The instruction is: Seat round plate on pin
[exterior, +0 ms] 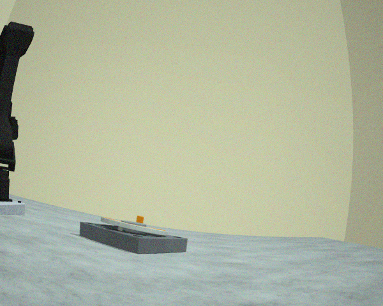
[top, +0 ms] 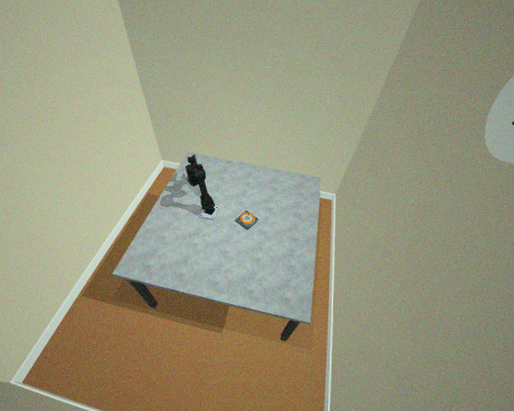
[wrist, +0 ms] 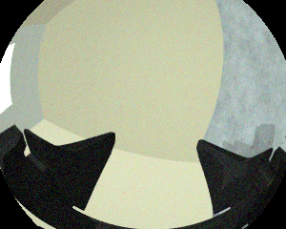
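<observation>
Top view: arm (top: 200,186) folded back, tool (wrist: 156,149) open.

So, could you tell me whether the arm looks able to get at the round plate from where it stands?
Probably yes. Nothing stands between the arm and the plate on the table; the gripper is open and empty, though raised and folded away from it.
</observation>
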